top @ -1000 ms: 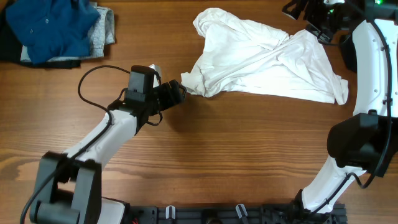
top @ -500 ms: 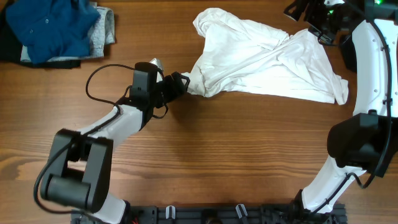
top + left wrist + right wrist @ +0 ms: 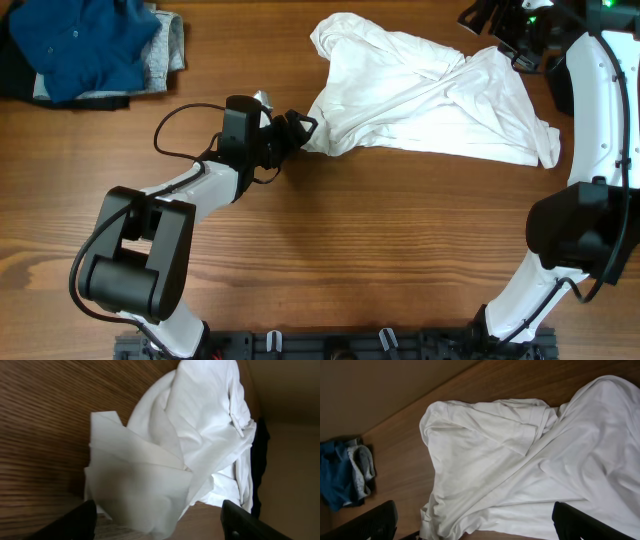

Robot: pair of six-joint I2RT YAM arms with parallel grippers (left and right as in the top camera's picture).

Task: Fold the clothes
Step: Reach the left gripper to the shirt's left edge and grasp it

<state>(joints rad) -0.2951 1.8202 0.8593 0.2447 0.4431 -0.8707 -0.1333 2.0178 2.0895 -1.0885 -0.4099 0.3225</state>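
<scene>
Overhead: the white T-shirt (image 3: pixel 420 100) lay crumpled on the desk (image 3: pixel 350 250), toward 1 o'clock from the middle. The pile of blue, grey and black garments (image 3: pixel 90 45) sat well apart at 10 o'clock. The left tool (image 3: pixel 297 130) stood at the shirt's 9 o'clock tip, jaws spread either side of the bunched corner and not pressed on it. The right tool (image 3: pixel 500 22) hung at the shirt's 1 o'clock edge, jaws wide and holding nothing.

Left wrist: a folded flap (image 3: pixel 140 485) of the shirt filled the gap of the left tool (image 3: pixel 159 507), with both fingers (image 3: pixel 75 522) standing clear of the cloth. The flap looked several layers thick. A good grasp would probably push a little deeper and close low, near the wood, so that all the layers are caught and not just the top one.

Right wrist: the right tool (image 3: pixel 473 506) looked down on the T-shirt (image 3: pixel 510 460) from its far edge, with nothing between its fingers (image 3: pixel 375 522). The pile (image 3: pixel 340 477) showed at 9 o'clock. The shirt was twisted along a diagonal ridge. It seemed wise to pinch this far edge too, then draw the two tools apart to spread the cloth flat before any fold. Pulling with one tool alone would likely drag the whole heap.
</scene>
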